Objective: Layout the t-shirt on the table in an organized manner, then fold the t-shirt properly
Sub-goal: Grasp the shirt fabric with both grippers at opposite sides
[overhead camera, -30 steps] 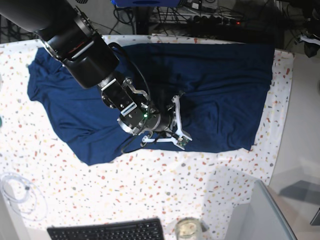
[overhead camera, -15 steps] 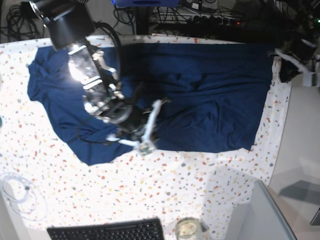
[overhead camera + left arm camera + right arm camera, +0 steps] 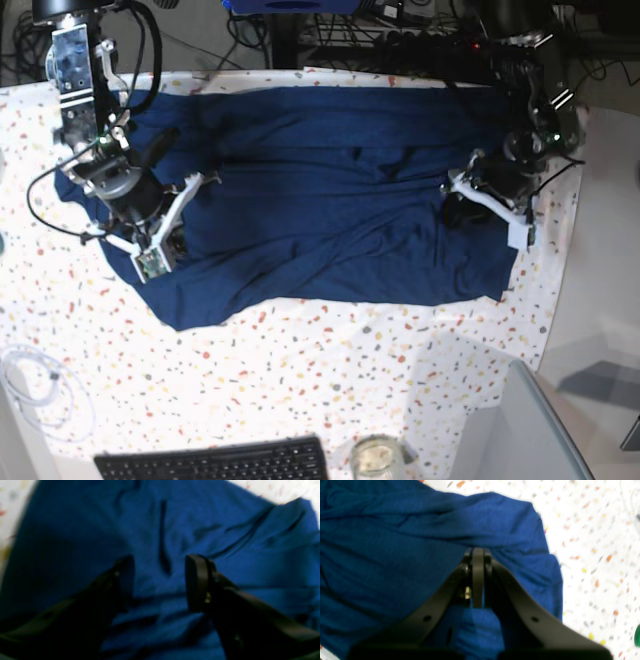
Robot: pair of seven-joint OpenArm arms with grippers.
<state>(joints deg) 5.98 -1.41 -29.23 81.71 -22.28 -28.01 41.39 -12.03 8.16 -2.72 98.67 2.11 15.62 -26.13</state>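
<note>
**Colleague:** Where does the shirt sit, and how far along do you reckon we are?

**Me:** I see the t-shirt [image 3: 330, 200] lying across the far half of the table [image 3: 330, 380], spread wide from left to right in the base view. It is mostly open but not tidy: creases run through the middle, the near-left corner hangs out in a skewed point, and the left end is bunched under my arm. So I judge the layout step as partly done. No fold is in place yet, as far as I can see.

**Colleague:** What are the claws doing?

**Me:** My right gripper [image 3: 478, 555] is over the left end of the shirt, fingers pressed tight together. In its wrist view the cloth lies around and beneath the tips, but I cannot tell whether any fabric is pinched between them. My left gripper [image 3: 160, 580] is at the right end, jaws parted with a clear gap, hovering just above the blue fabric and grasping nothing; that view is blurred.

**Colleague:** What is left?

**Me:** I think I need to pull the two ends apart to flatten the wrinkles, square up the near-left corner and the sleeves, and then do all the folding. The keyboard [image 3: 215, 462] and the jar [image 3: 376, 458] at the near edge are well apart from the shirt.
</note>
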